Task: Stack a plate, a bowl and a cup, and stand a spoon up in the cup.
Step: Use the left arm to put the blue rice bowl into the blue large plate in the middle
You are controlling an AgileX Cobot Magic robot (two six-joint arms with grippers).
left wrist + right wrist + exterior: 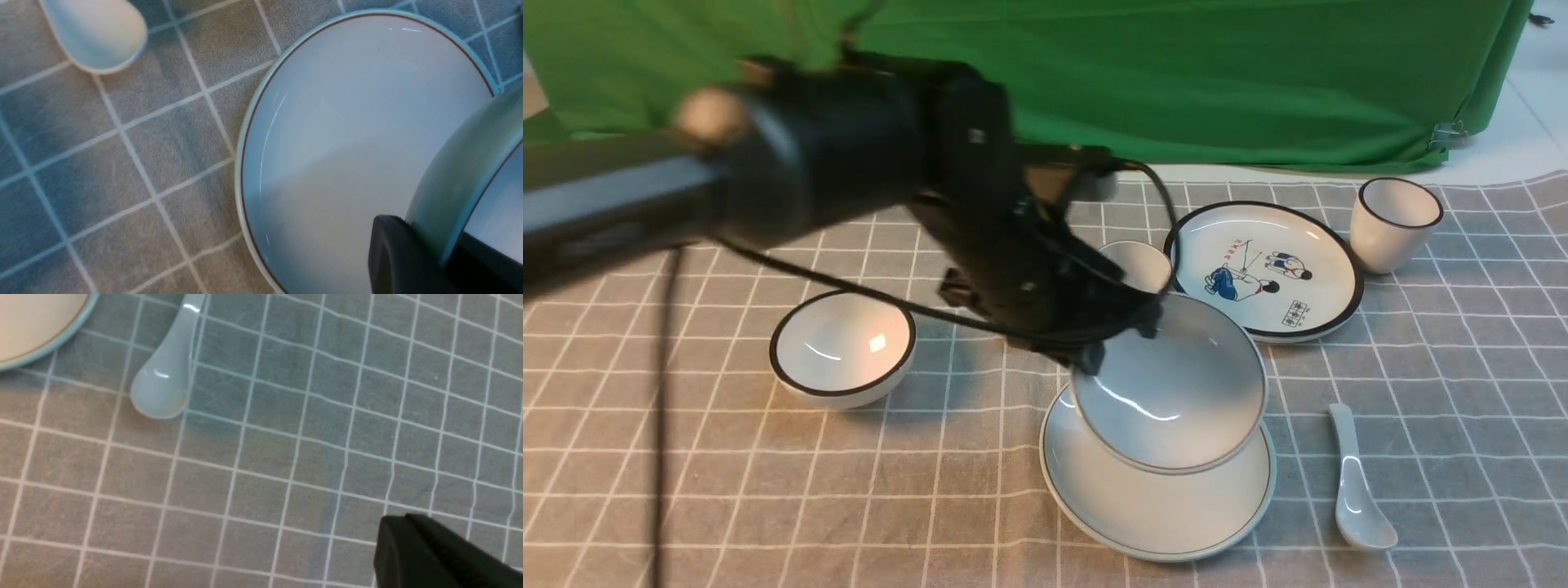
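My left gripper [1092,358] is shut on the rim of the pale bowl [1176,392] and holds it tilted just above the plate [1160,514]. In the left wrist view the fingers [392,249] pinch the bowl's wall [461,171] over the plate [347,122]. The plain cup [1141,263] stands behind the bowl, partly hidden by the arm. The white spoon [1356,482] lies on the cloth right of the plate and also shows in the left wrist view [98,36] and the right wrist view [163,384]. My right gripper [408,528] is shut and empty above bare cloth, out of the front view.
A black-rimmed bowl [841,347] stands at the left. A black-rimmed cartoon plate [1262,269] and a black-rimmed cup [1392,222] stand at the back right. A green backdrop hangs behind the table. The plate's edge [36,330] shows in the right wrist view.
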